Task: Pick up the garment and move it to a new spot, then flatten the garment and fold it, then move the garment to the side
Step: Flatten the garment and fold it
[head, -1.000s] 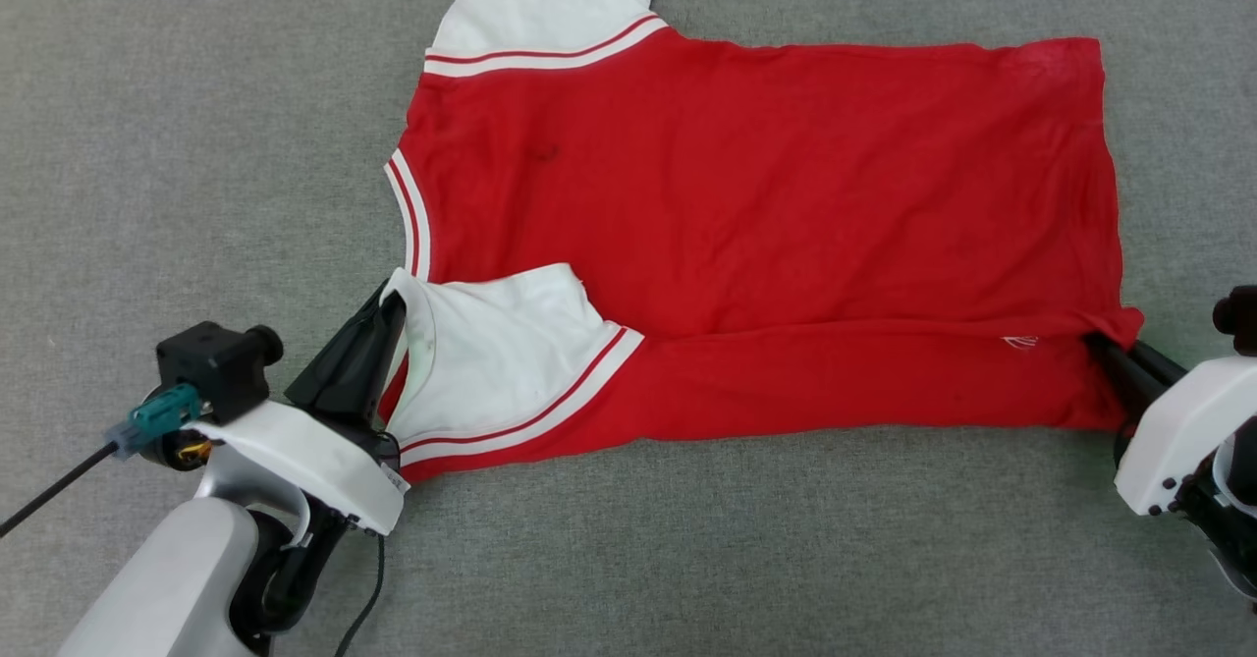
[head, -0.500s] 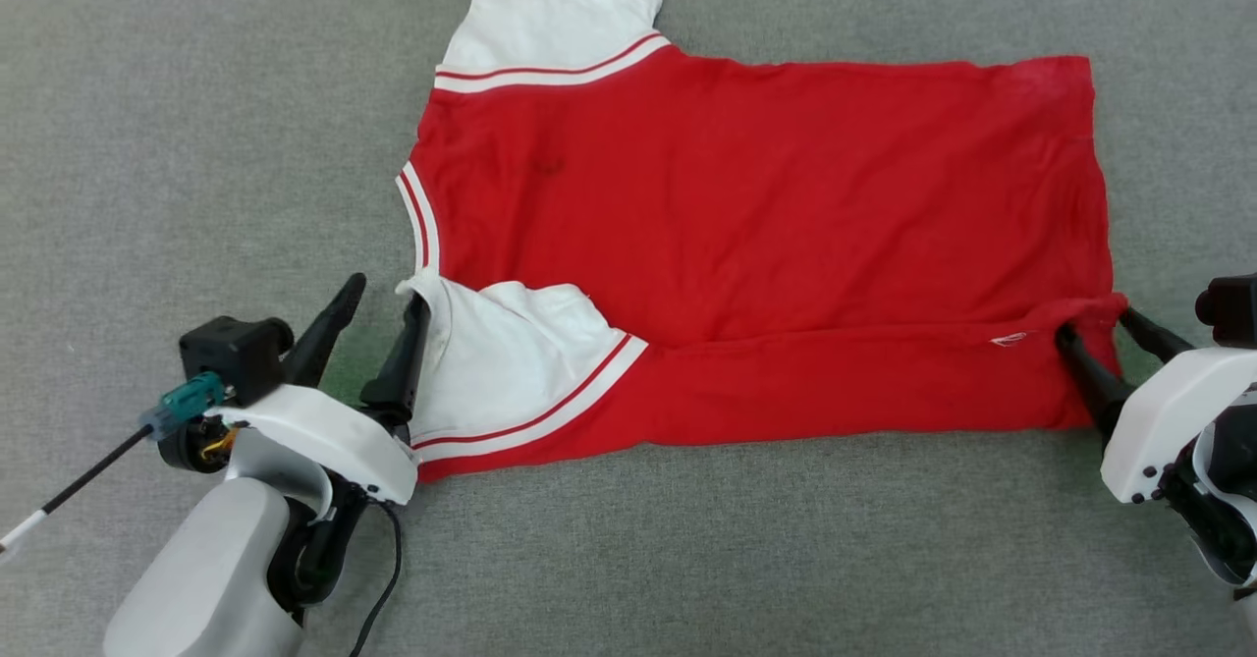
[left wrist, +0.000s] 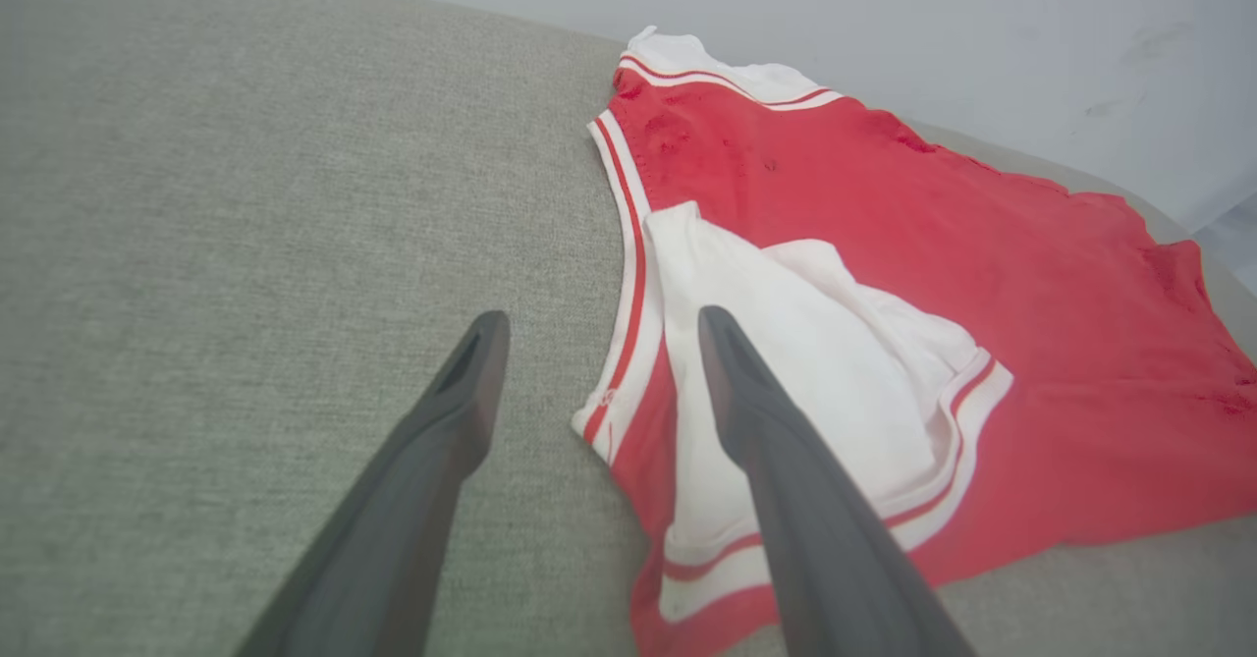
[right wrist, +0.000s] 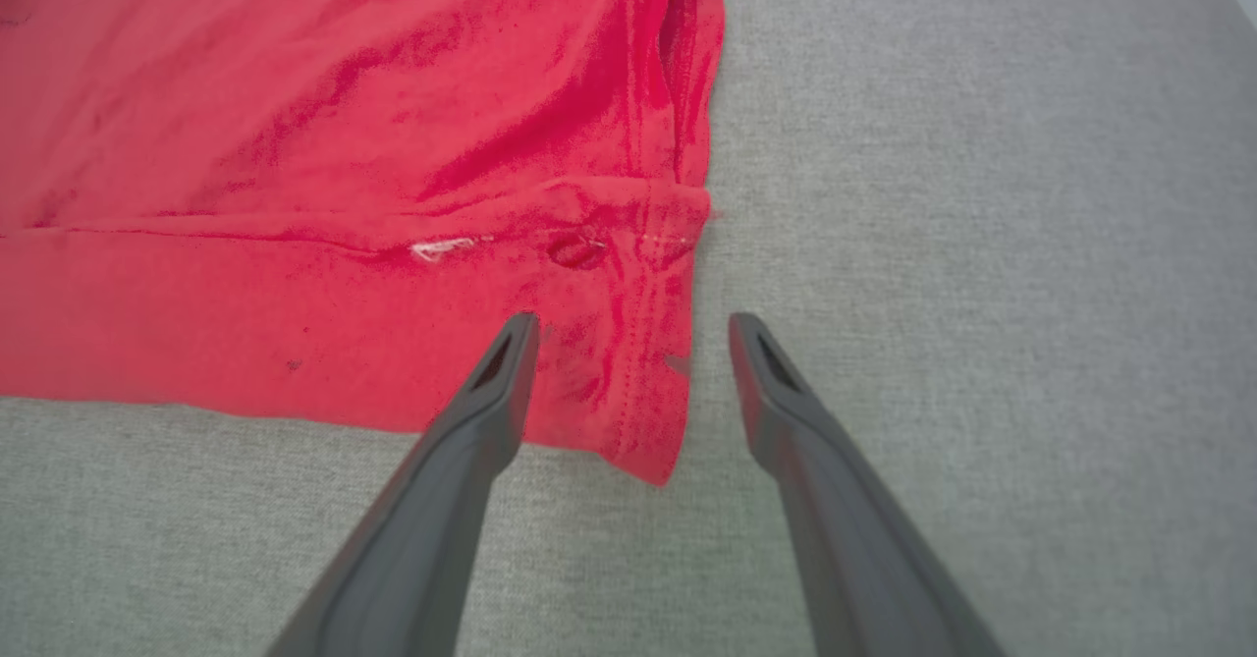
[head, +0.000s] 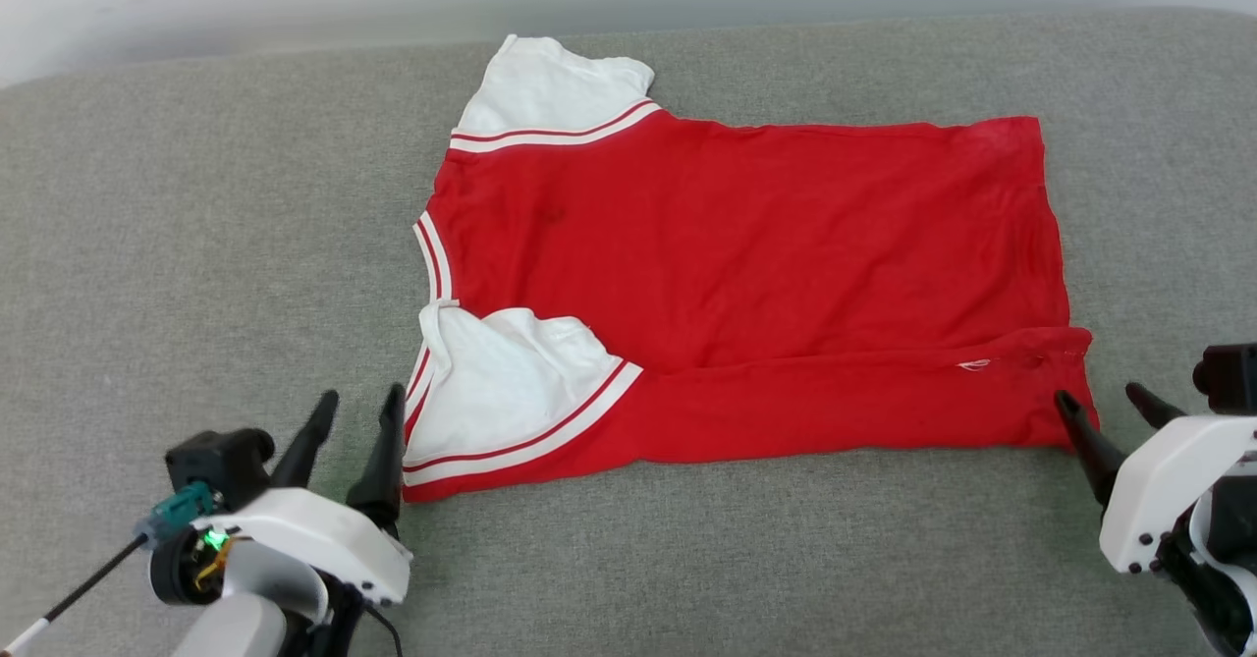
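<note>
We see the garment point(head: 746, 284) on the grey surface point(head: 196, 245), near edge folded over, left gripper point(head: 362, 394) and right gripper point(head: 1097, 394) spread empty by its near corners, likely poised for another fold.

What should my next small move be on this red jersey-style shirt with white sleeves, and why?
Probably reach the left gripper and right gripper, both open and empty, to the near corners of the red jersey-style shirt. Its near strip already lies folded over, while the far white sleeve sticks out flat, unfolded.
</note>
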### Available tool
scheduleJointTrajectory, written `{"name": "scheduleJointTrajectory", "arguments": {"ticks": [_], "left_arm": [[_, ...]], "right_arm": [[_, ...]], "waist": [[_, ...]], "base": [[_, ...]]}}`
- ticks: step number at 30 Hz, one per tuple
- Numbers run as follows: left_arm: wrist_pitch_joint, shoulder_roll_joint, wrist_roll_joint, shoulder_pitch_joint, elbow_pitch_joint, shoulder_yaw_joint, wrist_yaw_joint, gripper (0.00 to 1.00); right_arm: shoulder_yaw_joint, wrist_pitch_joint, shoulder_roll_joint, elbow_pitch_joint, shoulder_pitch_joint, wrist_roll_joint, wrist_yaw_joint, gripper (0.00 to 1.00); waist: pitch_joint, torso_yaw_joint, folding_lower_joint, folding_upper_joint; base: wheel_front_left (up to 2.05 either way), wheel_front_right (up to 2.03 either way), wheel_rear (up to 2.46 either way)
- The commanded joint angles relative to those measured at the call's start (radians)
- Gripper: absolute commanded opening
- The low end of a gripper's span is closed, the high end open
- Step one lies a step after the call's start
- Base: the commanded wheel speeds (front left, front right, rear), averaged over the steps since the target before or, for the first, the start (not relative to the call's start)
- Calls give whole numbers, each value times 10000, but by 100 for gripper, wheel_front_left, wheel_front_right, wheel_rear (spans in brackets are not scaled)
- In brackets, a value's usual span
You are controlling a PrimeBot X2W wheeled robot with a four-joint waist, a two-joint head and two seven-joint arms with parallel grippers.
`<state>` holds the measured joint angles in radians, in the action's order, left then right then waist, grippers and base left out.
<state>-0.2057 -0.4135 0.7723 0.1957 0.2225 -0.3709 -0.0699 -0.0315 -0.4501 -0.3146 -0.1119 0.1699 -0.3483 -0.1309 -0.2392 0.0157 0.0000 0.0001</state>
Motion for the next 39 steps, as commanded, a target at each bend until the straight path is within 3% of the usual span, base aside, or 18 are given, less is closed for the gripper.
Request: {"name": "scheduleJointTrajectory", "arguments": {"ticks": [1,12,16,23,24,25,26,39], "left_arm": [[211,-116,-1,-238,-239,-56,-122,100],[2073,-822,-159,-996,-1572,-568,-945,100],[2427,-890,-211,-926,-1569,-649,-1237,100],[3555,-1205,-263,-1028,-880,-1142,-1330,100],[3724,-1203,-237,-1070,-781,-1246,-1280,94],[3878,-1179,-187,-1111,-704,-1346,-1213,43],[3994,-1160,-156,-1129,-641,-1420,-1171,0],[3038,-1015,-320,-717,-1604,-1256,-957,0]], "right_arm": [[-132,-193,206,241,-196,138,4,100],[-556,-1098,1241,1808,-788,873,4,100],[-549,-1168,1364,2071,-833,973,4,100],[-422,-1053,1382,2272,-718,885,4,100],[-422,-1019,1363,2272,-700,908,4,100],[-427,-1013,1345,2269,-679,924,4,100],[-436,-984,1326,2258,-661,939,4,100],[-929,-1439,983,1209,-230,1268,4,100]], "waist": [[19,29,0,-1],[-290,195,0,-1],[-508,292,0,-1],[-878,503,0,-1],[-899,521,0,-1],[-915,537,0,-1],[-920,547,0,-1],[-542,14,0,-1]], "base": [[0,0,0],[0,0,0],[0,0,0],[0,0,0],[0,0,0],[0,0,0],[0,0,0],[0,0,0]]}}
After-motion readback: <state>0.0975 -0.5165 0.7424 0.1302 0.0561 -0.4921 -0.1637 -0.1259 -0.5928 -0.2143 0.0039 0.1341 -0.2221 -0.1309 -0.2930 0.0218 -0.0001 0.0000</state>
